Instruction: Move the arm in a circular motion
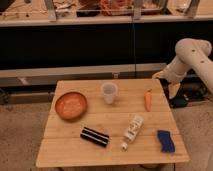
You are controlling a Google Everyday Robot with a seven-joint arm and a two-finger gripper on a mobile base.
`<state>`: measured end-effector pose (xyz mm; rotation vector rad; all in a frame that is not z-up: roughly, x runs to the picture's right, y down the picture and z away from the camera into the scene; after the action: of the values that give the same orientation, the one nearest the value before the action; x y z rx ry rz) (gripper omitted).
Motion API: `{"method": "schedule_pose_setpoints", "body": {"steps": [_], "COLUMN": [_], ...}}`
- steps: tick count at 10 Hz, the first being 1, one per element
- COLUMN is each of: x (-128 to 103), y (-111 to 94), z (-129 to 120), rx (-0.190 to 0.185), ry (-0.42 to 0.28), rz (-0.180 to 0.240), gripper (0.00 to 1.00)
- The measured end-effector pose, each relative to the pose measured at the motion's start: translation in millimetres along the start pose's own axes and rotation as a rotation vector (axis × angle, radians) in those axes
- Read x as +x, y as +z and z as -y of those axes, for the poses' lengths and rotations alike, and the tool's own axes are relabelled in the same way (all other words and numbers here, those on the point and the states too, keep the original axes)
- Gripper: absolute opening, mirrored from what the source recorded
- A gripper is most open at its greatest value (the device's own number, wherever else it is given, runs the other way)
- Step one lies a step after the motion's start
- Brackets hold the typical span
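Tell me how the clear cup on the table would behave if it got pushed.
The cup looks thin, see-through and empty, so probably light and easily tipped. Once on its side, its round wall would likely roll. The gripper hangs by the table's far right corner, apart from it.

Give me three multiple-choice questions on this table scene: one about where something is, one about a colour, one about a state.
1. Relative to the table, where is the arm's tool?
A. over the near left corner
B. by the far right corner
C. over the middle

2. What colour is the bowl?
A. orange
B. green
C. white

3. How is the white bottle placed?
A. standing upright
B. lying on its side
C. held in the air

Answers:
1 B: the tool hangs by that corner, near the carrot.
2 A: its rim and inside look orange.
3 B: its length rests flat on the wood.
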<state>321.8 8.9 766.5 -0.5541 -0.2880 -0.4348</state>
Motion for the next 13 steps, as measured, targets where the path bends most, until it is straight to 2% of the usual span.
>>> {"method": "schedule_pose_setpoints", "body": {"steps": [1,4,6,9,13], "x": [-4,-18,-33,-43,-81], "y": [0,-1,-2,-1,0], "z": [-2,-34,-46,-66,-72], "rx": [0.002,-0.011,-0.024,-0.035,-0.052], "ry": [-0.001,0.011,0.011,0.02,0.002], "rz": [0.0,-0.014,-0.017,-0.021,-0.02], "gripper": [0.8,0.8,0.8,0.8,0.8]}}
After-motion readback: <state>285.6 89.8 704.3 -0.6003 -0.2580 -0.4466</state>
